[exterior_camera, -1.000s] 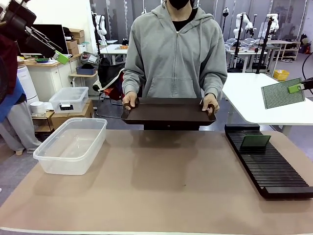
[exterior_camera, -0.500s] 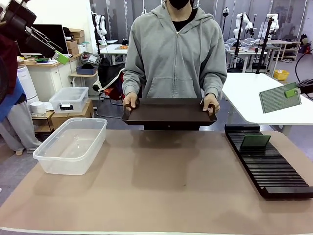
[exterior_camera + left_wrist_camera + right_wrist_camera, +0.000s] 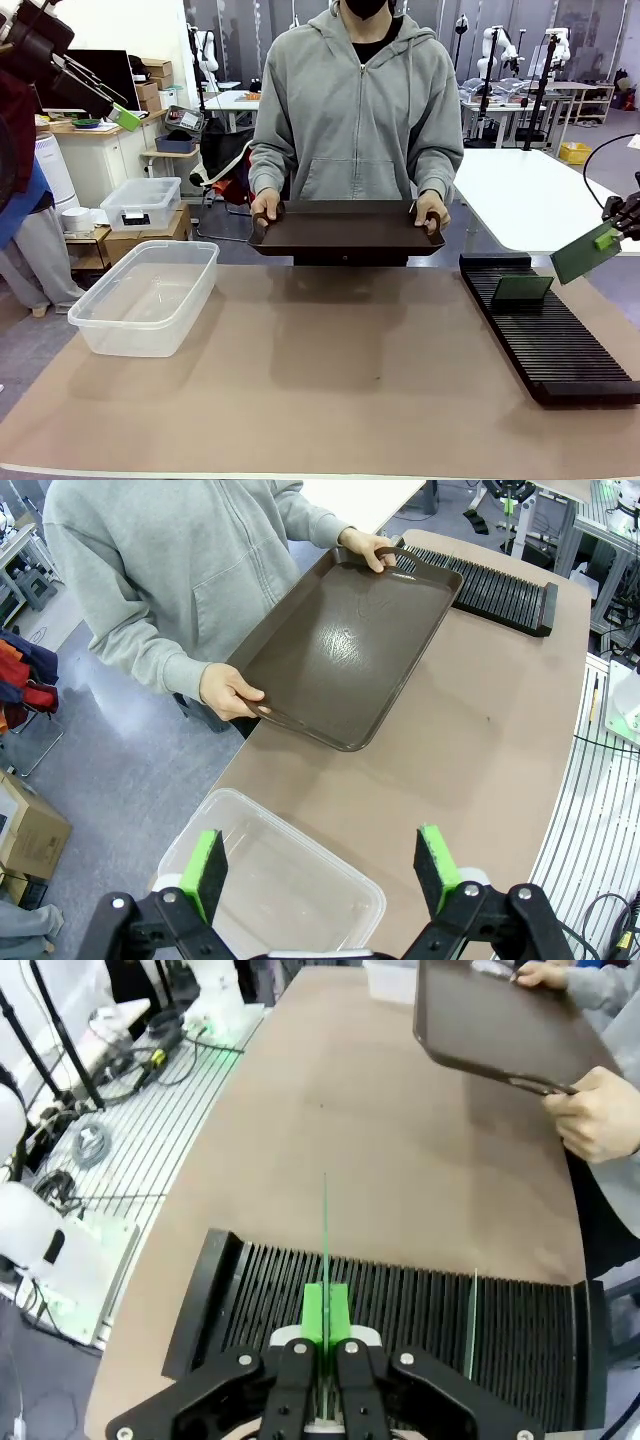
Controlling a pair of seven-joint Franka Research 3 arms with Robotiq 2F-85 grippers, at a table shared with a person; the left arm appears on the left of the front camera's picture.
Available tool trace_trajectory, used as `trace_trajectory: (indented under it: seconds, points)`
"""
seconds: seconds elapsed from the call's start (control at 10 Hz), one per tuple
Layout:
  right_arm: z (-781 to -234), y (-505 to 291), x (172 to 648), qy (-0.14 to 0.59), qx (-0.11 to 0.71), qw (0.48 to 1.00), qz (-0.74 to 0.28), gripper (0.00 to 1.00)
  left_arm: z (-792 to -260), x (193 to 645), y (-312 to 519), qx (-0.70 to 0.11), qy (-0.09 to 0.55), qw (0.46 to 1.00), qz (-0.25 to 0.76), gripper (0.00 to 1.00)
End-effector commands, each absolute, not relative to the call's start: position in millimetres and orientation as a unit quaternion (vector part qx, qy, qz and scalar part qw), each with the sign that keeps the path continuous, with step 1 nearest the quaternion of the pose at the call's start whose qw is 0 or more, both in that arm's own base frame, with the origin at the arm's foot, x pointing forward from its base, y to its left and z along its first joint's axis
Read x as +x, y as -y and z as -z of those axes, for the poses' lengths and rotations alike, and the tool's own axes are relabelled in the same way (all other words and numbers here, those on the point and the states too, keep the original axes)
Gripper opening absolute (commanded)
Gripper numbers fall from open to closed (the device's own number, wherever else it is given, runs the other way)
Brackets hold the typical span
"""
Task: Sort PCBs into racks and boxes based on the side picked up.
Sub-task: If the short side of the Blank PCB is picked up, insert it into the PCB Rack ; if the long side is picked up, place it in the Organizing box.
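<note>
1. The right gripper (image 3: 325,1335) is clamped tight on a green PCB (image 3: 585,252), which it holds edge-on, tilted, in the air above the black rack (image 3: 545,335).
2. Directly under its fingers in the right wrist view lie the rack's slots (image 3: 400,1305); a second PCB (image 3: 472,1325) stands upright in a slot just to one side of the held board.
3. Beyond the right gripper, past bare table (image 3: 340,380), a person's hand (image 3: 600,1115) grips a dark brown tray (image 3: 500,1020).
4. The left gripper (image 3: 325,865) hangs with jaws spread wide and nothing between them.
4. Just below and ahead of it sits the clear plastic box (image 3: 280,875); farther ahead the person holds the tray (image 3: 345,650) by both ends at the table edge, well above the tabletop.
</note>
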State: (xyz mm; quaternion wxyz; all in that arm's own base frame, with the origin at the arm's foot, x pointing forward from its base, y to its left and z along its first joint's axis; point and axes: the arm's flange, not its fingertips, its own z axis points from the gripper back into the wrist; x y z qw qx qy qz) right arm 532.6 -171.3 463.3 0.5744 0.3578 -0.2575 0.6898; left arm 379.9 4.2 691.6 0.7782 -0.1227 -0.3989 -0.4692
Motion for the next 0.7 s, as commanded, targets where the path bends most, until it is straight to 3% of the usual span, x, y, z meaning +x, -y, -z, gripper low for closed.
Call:
trace_trajectory:
  seconds: [0.0,0.6]
  points:
    - [-474,165,538,0.268,0.341,0.572,-0.696,0.02,-691,379,-5,-0.125,0.397,0.777,0.472,1.00]
    - [-456,171,538,0.277,0.357,0.576,-0.682,0.02,-691,379,-5,-0.125,0.397,0.777,0.472,1.00]
